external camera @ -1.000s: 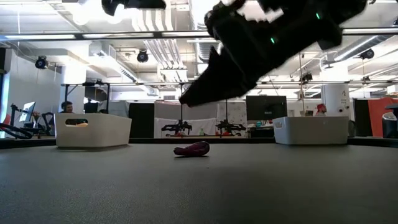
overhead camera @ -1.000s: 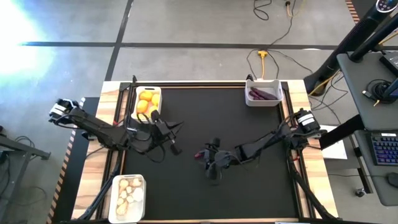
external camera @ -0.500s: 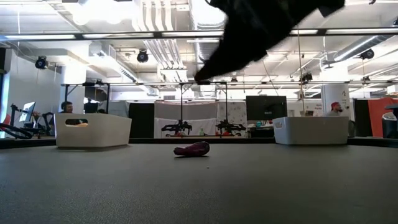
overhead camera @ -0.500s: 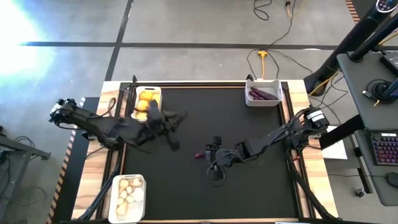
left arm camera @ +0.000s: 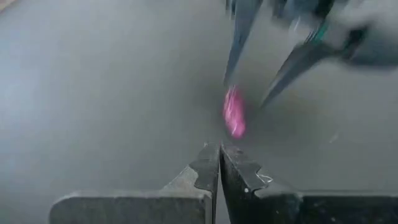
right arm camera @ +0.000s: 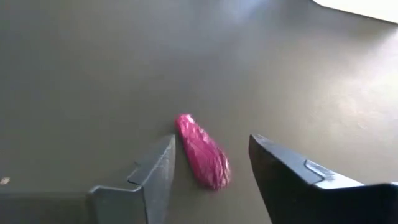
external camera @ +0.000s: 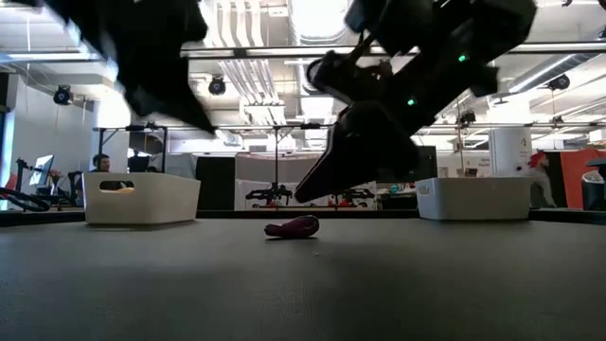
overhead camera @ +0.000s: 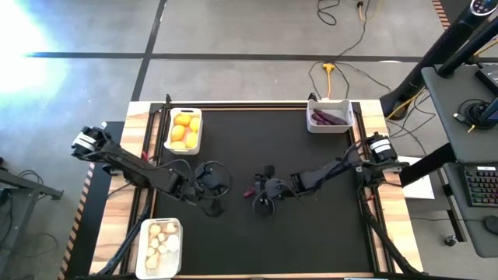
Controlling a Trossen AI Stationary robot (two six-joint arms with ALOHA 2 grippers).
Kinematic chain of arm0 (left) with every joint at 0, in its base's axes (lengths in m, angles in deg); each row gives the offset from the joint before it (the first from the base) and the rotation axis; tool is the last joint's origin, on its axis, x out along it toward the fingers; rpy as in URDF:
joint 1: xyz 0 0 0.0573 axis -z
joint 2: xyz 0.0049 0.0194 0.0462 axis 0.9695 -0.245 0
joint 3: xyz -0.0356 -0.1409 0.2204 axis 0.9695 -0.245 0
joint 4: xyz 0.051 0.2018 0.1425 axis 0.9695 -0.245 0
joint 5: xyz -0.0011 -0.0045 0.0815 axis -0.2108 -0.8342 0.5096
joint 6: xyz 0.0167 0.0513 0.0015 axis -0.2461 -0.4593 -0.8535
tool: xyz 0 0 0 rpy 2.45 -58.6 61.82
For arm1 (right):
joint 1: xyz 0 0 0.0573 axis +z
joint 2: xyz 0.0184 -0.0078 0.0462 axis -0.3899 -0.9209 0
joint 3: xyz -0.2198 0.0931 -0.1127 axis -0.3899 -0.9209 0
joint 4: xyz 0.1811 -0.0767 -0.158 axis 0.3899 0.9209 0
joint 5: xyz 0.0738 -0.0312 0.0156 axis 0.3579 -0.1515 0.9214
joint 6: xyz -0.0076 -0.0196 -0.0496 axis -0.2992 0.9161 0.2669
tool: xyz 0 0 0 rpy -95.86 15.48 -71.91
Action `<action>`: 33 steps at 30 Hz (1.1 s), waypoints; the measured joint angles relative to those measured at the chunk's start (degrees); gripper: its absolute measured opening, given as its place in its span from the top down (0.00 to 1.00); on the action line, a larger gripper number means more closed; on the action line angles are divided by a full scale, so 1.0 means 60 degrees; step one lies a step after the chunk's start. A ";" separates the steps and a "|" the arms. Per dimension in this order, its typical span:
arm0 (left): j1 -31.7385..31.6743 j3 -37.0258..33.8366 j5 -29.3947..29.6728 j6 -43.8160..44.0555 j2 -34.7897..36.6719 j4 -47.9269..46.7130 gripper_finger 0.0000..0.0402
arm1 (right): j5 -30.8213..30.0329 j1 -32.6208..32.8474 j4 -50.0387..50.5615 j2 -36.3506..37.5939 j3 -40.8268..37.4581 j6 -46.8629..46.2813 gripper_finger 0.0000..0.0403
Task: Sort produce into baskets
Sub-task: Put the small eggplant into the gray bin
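Lying on the dark counter (overhead camera: pixel 311 233) near its middle, a single slim purple piece (overhead camera: pixel 250 192) rests on its side, apart from every basket. The right wrist view shows that purple piece (right arm camera: pixel 203 151) between the right gripper's (right arm camera: pixel 211 165) two dark fingers (right arm camera: pixel 155 171), which stand apart on either side of it and do not touch it. In the high view the right gripper (overhead camera: pixel 263 194) hangs just right of the piece, its arm reaching in from the counter's right edge. In the low view the piece (external camera: pixel 293 227) sits on the surface while the right gripper (external camera: pixel 312 189) hovers above it, clear of the counter.

The left gripper (overhead camera: pixel 212 187) is a little to the left of the piece, its arm stretching in from the left edge. Its jaws are pressed together and hold nothing, as the left wrist view shows: the two fingers (left arm camera: pixel 208 168) meet, with the purple piece (left arm camera: pixel 234 112) lying beyond them on the counter.

At the far left, a white basket (overhead camera: pixel 185 129) holds round yellow fruits (overhead camera: pixel 184 131). At the far right, a second white basket (overhead camera: pixel 331 117) holds dark purple pieces (overhead camera: pixel 328 118). At the near left corner, a third white basket (overhead camera: pixel 159 247) holds whitish lumpy pieces (overhead camera: pixel 161 239).
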 joint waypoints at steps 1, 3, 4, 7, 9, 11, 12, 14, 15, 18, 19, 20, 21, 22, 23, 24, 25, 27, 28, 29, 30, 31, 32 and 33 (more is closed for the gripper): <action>-0.0006 -0.0293 -0.0143 0.0124 -0.0115 0.0223 1.00 | 0.0278 -0.0120 -0.0085 -0.0073 0.0034 0.0040 0.49; 0.0001 -0.0728 -0.0478 0.0300 -0.0299 0.0626 1.00 | 0.0751 -0.0318 -0.0075 -0.0237 0.0075 0.0061 0.45; -0.0002 -0.0892 -0.0615 0.0359 -0.0375 0.0884 1.00 | 0.0884 -0.0403 -0.0095 -0.0312 0.0098 0.0063 0.44; 0.0007 -0.1203 -0.0863 0.0537 -0.0728 0.1233 1.00 | 0.0964 -0.0589 -0.0099 -0.0488 0.0104 0.0022 0.41; 0.0030 -0.1336 -0.1045 0.0592 -0.1036 0.1405 1.00 | 0.0977 -0.0681 -0.0096 -0.0564 0.0104 -0.0024 0.40; 0.0034 -0.1420 -0.1190 0.0555 -0.1368 0.1749 1.00 | 0.0989 -0.0708 -0.0128 -0.0674 0.0100 -0.0116 0.41; 0.0034 -0.1447 -0.1189 0.0556 -0.1558 0.1809 1.00 | 0.1004 -0.0717 -0.0099 -0.0697 0.0100 -0.0116 0.42; 0.0034 -0.1457 -0.1200 0.0553 -0.2007 0.1798 1.00 | 0.1031 -0.0704 -0.0075 -0.0709 0.0082 -0.0175 0.44; 0.0037 -0.1443 -0.1134 0.0550 -0.2203 0.1814 1.00 | 0.1031 -0.0703 -0.0103 -0.0719 0.0082 -0.0256 0.46; 0.0052 -0.1168 -0.0977 0.0521 -0.2782 0.1829 1.00 | 0.1038 -0.0703 -0.0093 -0.0746 0.0072 -0.0440 0.51; 0.0052 -0.1065 -0.0942 0.0521 -0.2947 0.1784 1.00 | 0.1068 -0.0703 -0.0094 -0.0746 0.0067 -0.0440 0.53; 0.0050 -0.0935 -0.0915 0.0513 -0.3111 0.1739 1.00 | 0.1049 -0.0703 -0.0102 -0.0746 0.0059 -0.0440 0.55; 0.0049 -0.0785 -0.0858 0.0486 -0.3259 0.1675 1.00 | 0.1044 -0.0703 -0.0095 -0.0746 0.0052 -0.0440 0.57; 0.0049 -0.0638 -0.0836 0.0459 -0.3348 0.1541 1.00 | 0.1048 -0.0703 -0.0096 -0.0746 0.0044 -0.0450 0.60; 0.0044 -0.0466 -0.0848 0.0420 -0.3444 0.1319 1.00 | 0.1053 -0.0703 -0.0097 -0.0746 0.0041 -0.0451 0.62; 0.0041 -0.0278 -0.0844 0.0382 -0.3513 0.1058 1.00 | 0.1037 -0.0703 -0.0096 -0.0746 0.0041 -0.0451 0.65; 0.0041 -0.0104 -0.0840 0.0315 -0.3558 0.0783 1.00 | 0.1033 -0.0703 -0.0096 -0.0746 0.0041 -0.0451 0.67; 0.0030 0.0261 -0.0917 0.0288 -0.3607 0.0208 1.00 | 0.1030 -0.0703 -0.0097 -0.0746 0.0040 -0.0447 0.73; 0.0030 0.0437 -0.0930 0.0284 -0.3625 -0.0061 1.00 | 0.1030 -0.0703 -0.0094 -0.0746 0.0038 -0.0452 0.76; 0.0030 0.0602 -0.0943 0.0271 -0.3629 -0.0296 1.00 | 0.1030 -0.0703 -0.0101 -0.0746 0.0037 -0.0462 0.79; 0.0030 0.0764 -0.0966 0.0239 -0.3639 -0.0526 1.00 | 0.1030 -0.0703 -0.0104 -0.0746 0.0038 -0.0459 0.81; 0.0028 0.0904 -0.0970 0.0212 -0.3659 -0.0729 1.00 | 0.1027 -0.0703 -0.0101 -0.0746 0.0038 -0.0452 0.84; 0.0027 0.1027 -0.0973 0.0193 -0.3679 -0.0915 1.00 | 0.1029 -0.0703 -0.0100 -0.0746 0.0046 -0.0451 0.87; 0.0027 0.1137 -0.0979 0.0193 -0.3692 -0.1053 1.00 | 0.1027 -0.0703 -0.0097 -0.0746 0.0064 -0.0451 0.89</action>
